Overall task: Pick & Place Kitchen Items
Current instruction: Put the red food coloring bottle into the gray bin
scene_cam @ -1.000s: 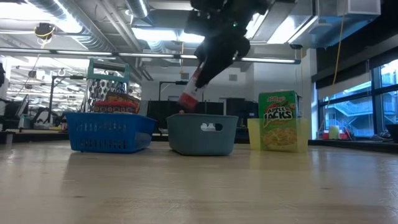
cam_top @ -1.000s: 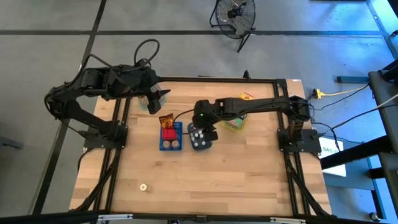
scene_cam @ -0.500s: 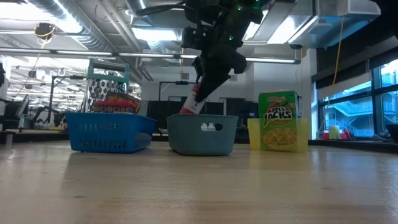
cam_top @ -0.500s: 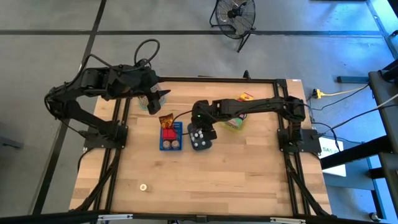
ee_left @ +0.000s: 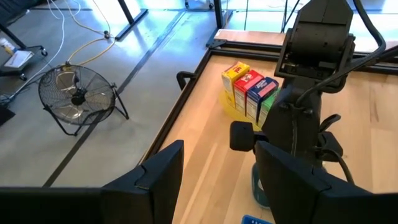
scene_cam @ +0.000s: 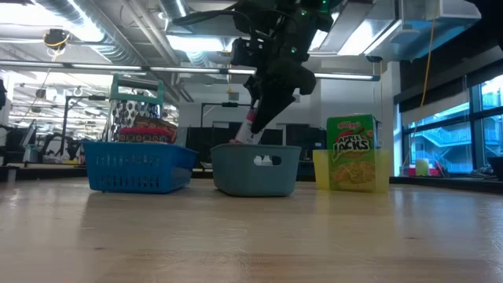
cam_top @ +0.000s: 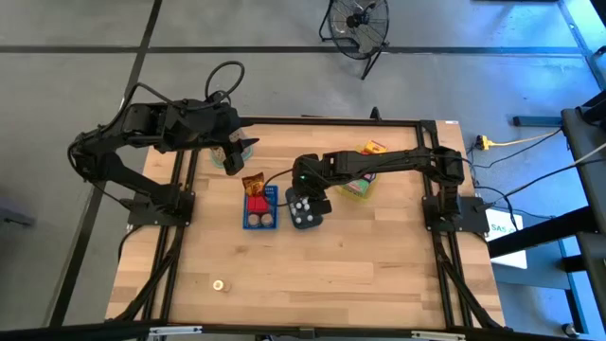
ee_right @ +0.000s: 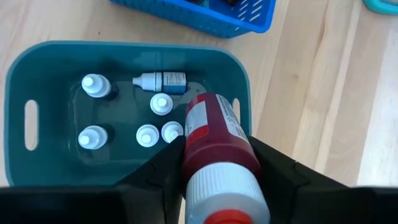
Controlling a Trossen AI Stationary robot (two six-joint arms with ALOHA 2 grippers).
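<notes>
Much of the sorting appears done. Several small white-capped bottles [ee_right: 148, 134] are already stood in the grey-blue tray [ee_right: 37, 56], one of them laid on its side, and the blue tray [cam_top: 258, 222] just beside it is seen to hold a red tin [cam_top: 257, 202], a brown packet [cam_top: 253, 184] and some round pieces. A row of little cartons [ee_left: 250, 89] is stood in the yellow tray [ee_left: 226, 102], on the far side of the right arm from the left fingers. One small round item [cam_top: 219, 284] is left alone on the desk [cam_top: 360, 275], well apart from both arms, so at least that piece and the one in hand are judged to remain.

The right gripper [ee_right: 214, 168] is held directly over the grey-blue tray, and its fingers are clamped on a dark red bottle with a white cap [ee_right: 219, 155]. In the low view the bottle [scene_cam: 253, 126] is shown tilted, its lower end at or just inside the tray's rim [scene_cam: 255, 149], so the placing step is judged to be nearly finished, with release not yet made.

The left gripper [ee_left: 217, 168] is held off over the far left part of the desk, near a green-rimmed basket [cam_top: 227, 156], with its fingers apart and nothing between them.
</notes>
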